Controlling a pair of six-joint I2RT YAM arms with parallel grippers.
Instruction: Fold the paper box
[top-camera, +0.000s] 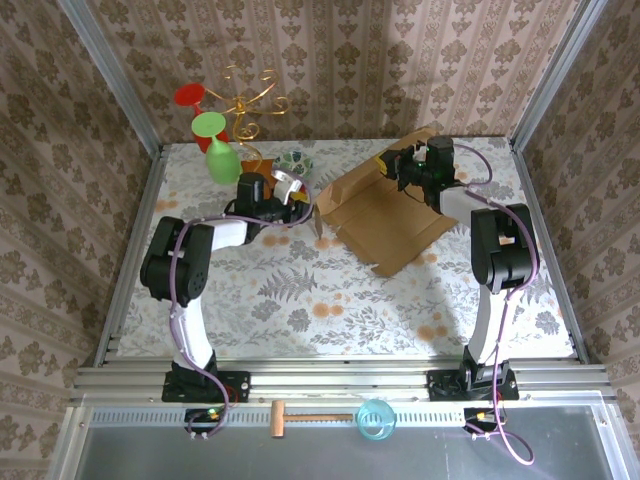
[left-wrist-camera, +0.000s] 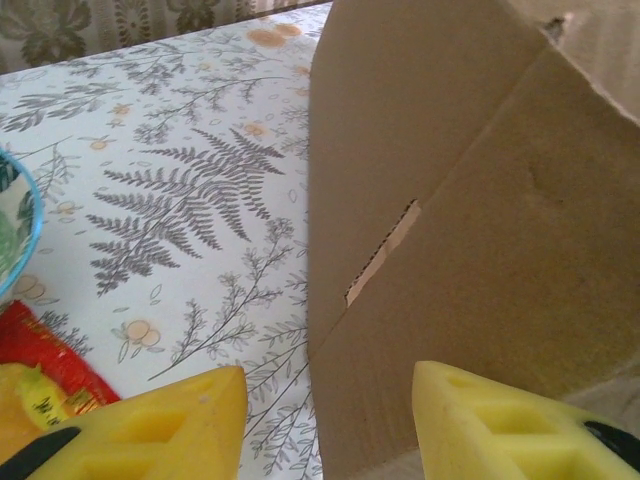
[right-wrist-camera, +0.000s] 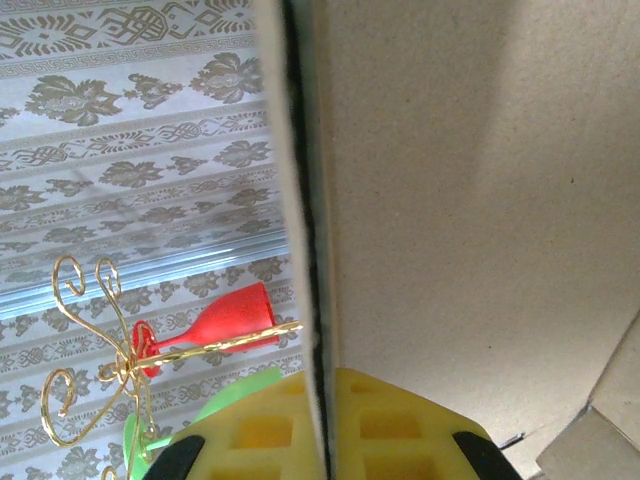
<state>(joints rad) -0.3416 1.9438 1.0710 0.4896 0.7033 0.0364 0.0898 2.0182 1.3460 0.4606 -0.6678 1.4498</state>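
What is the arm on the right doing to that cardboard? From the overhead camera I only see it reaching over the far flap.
Observer: Its wrist camera shows the right gripper shut on the paper box, a flap's edge pinched between its yellow fingers.
Operator: And the other arm?
Observer: The left gripper has its jaws apart, and a raised box wall stands just ahead.
Operator: Anything on that wall?
Observer: A short slot cut along its fold.

Fern-print table (top-camera: 300, 300), paper box (top-camera: 390, 228) lying right of centre, small bowl (top-camera: 296, 159) near back
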